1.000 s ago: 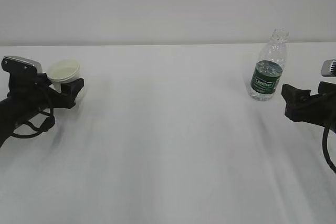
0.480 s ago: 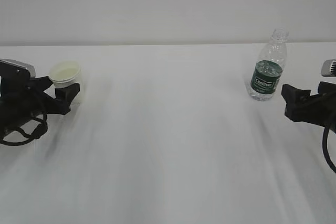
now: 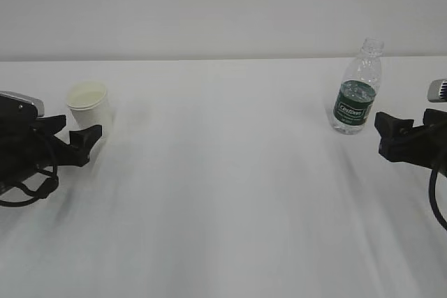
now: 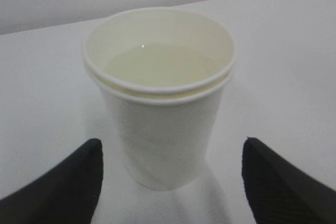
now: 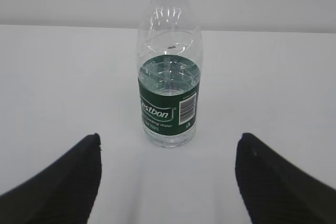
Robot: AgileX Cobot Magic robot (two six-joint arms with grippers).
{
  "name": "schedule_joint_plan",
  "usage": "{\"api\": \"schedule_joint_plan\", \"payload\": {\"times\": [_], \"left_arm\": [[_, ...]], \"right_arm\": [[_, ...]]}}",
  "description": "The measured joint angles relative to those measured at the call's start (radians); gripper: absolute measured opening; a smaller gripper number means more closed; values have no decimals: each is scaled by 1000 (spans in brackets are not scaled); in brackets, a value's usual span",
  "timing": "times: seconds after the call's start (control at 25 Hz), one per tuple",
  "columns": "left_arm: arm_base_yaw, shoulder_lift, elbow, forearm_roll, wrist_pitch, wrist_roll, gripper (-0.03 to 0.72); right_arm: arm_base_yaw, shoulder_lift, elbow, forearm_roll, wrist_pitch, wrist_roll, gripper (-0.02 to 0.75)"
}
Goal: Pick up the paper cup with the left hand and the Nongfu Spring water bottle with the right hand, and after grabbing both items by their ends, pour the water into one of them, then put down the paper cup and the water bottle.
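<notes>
Both grippers stand released and hold nothing: the cup sits upright on the table just ahead of the left gripper, centred between its spread fingers, and the bottle stands likewise ahead of the right gripper. The cup seems to hold pale liquid, though the view is soft, and the bottle is about half full. Judging by that, the pour and set-down look done and little is left to do.

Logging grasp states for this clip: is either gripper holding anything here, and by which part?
Nothing is held. The left gripper is open, short of the cream-white paper cup; the right gripper is open, short of the clear green-labelled plastic bottle. Both stand free on the table.
</notes>
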Motion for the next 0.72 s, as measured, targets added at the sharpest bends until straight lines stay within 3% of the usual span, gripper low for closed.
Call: {"api": "schedule_joint_plan", "payload": {"times": [0.4, 0.72], "left_arm": [[0, -139, 55, -36, 2, 22, 589], [0, -234, 71, -41, 52, 24, 589]], "right_arm": [[0, -20, 0, 2, 11, -14, 593], [0, -144, 0, 50, 110, -63, 593]]}}
